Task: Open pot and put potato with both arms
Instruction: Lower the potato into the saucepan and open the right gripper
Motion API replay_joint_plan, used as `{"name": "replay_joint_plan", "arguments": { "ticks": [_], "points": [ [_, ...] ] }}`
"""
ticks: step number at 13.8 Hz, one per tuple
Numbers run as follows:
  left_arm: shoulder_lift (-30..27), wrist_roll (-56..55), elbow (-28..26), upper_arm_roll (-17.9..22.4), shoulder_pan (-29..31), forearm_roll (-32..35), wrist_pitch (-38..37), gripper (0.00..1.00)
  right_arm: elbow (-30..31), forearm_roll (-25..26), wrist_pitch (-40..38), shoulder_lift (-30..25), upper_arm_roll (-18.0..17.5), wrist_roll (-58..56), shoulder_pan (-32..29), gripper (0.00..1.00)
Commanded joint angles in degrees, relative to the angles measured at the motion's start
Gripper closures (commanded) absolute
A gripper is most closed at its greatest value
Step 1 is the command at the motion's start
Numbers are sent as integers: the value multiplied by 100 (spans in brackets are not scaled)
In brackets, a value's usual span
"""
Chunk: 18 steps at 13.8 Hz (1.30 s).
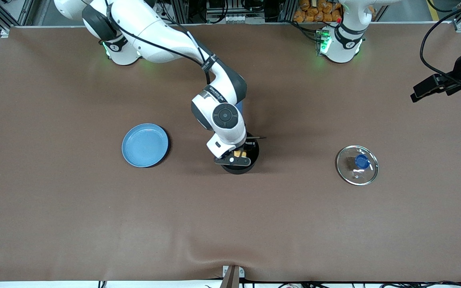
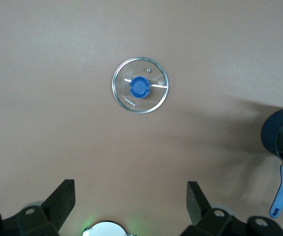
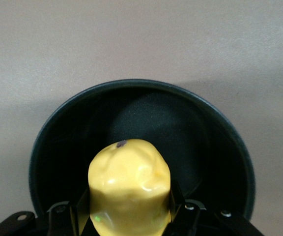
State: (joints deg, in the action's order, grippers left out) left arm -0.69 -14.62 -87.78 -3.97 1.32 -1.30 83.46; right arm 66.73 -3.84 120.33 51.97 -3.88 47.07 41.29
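While you scan the brown cloth-covered counter (image 1: 54, 224) from the right arm's end toward the left arm's, you meet the blue plate (image 1: 145, 145) first, lying flat and bare. Beside it, toward the middle, you see the right gripper (image 1: 233, 160) hanging over the open pot (image 1: 250, 158), its fingers (image 3: 63, 219) closed on the potato (image 3: 129, 189) from both sides. In the right wrist view you see that yellow, lumpy potato over the pot's dark inside, within the rim. The pot's blue handle (image 2: 281, 194) shows in the left wrist view.

Next comes the glass lid (image 1: 357, 165), knob up, resting flat on the counter well apart from the pot, toward the left arm's end. The left gripper (image 2: 130, 206) waits high over the counter at that end, its fingers spread wide with nothing between them, and the lid lies in its wrist view.

The cloth wrinkles slightly at the edge nearest the front camera. Along the edge by the green-lit arm bases you see metal framing, cables and a heap of orange items (image 1: 317, 11).
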Motion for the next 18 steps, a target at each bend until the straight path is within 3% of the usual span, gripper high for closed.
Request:
{"name": "replay_joint_plan", "arguments": {
  "ticks": [1,5,7,8,9,11,12,14,18],
  "points": [
    [25,126,69,1,35,-116,-49,0,-275,199,78,234,71,171,90,100],
    [25,117,77,1,35,-116,-40,0,-257,208,254,366,115,188,169,100],
    [34,117,69,1,35,-116,-40,0,-248,200,254,375,124,328,169,91],
    [34,117,77,1,35,-116,-40,0,-240,208,263,401,124,337,178,85],
    [34,117,77,1,35,-116,-40,0,-240,200,254,410,124,338,169,69],
    [34,117,77,1,18,-124,-40,0,-231,208,263,410,124,338,169,15],
    [34,117,77,1,9,-116,-40,0,-248,200,254,393,124,338,169,13],
    [34,117,77,1,9,-116,-31,0,-275,200,272,393,124,346,169,0],
    [34,117,77,1,18,-116,-31,0,-283,182,237,323,115,460,161,0]
  ]
}}
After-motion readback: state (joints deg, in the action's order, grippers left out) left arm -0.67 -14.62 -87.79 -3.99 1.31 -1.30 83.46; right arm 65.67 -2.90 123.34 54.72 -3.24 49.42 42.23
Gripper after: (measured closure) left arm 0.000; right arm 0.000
